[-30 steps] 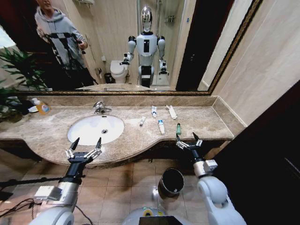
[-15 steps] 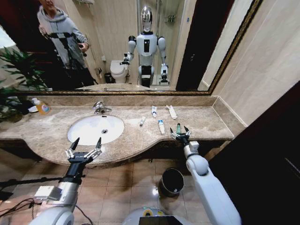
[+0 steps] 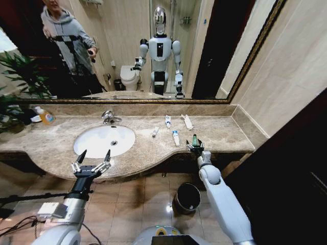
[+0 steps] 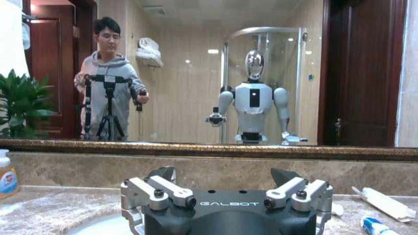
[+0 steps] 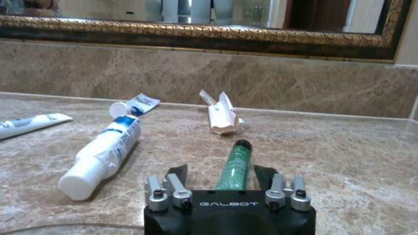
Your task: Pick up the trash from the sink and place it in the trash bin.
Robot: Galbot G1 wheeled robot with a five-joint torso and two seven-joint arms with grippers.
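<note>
The trash lies on the marble counter right of the white sink [image 3: 97,139]: a green tube [image 3: 194,138], white tubes with blue print [image 3: 175,138] [image 3: 167,121] [image 3: 155,132] and a flat white packet [image 3: 187,121]. My right gripper [image 3: 195,147] is open at the counter's front edge. Its fingers stand on either side of the green tube's [image 5: 234,164] near end, without touching it. In the right wrist view, my right gripper [image 5: 222,176] has a white tube [image 5: 104,152] and the packet [image 5: 222,115] beyond it. My left gripper [image 3: 92,161] hangs open before the sink. The black trash bin [image 3: 186,198] stands on the floor below.
An orange-labelled soap bottle [image 3: 46,117] and a plant [image 3: 18,81] sit at the counter's left end. The chrome tap [image 3: 108,117] is behind the basin. A gold-framed mirror [image 3: 153,99] runs along the back wall. A dark door [image 3: 286,168] stands to my right.
My right arm has reached forward and down, bringing its gripper to the green tube. The left arm has not moved.
</note>
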